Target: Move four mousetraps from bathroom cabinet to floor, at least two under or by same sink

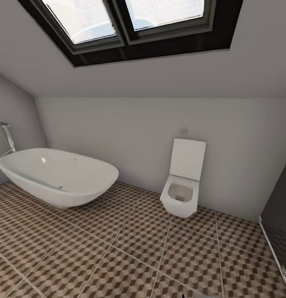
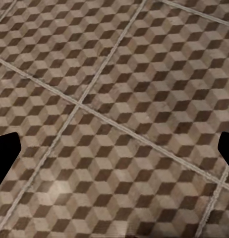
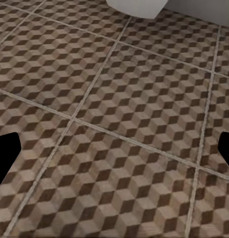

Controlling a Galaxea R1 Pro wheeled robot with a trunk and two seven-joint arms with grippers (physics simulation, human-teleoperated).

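I am in the bathroom, facing the bathtub (image 1: 60, 176) at ten o'clock and the toilet (image 1: 183, 182) at one. Both my left gripper (image 2: 114, 148) and right gripper (image 3: 114, 148) hang spread wide and empty over the bathroom floor (image 1: 130, 252). No mousetraps or cabinet here; I should turn slowly until the cabinet shows.

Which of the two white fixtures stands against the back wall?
The toilet, with its upright lid against the wall. The oval bathtub stands apart, further left on the bathroom floor.
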